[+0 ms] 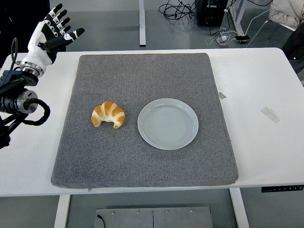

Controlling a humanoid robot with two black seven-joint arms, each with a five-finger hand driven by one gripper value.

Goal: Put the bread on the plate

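Observation:
A golden croissant lies on the grey mat, left of centre. A pale round plate sits just to its right on the mat, with nothing on it. My left hand is raised at the far left, above the table's back left corner, fingers spread and holding nothing. It is well away from the croissant, up and to the left of it. The right arm does not show.
The mat covers about half of the white table. Two small tape pieces lie on the table to the right of the mat. Cables and table legs show on the floor beyond the far edge.

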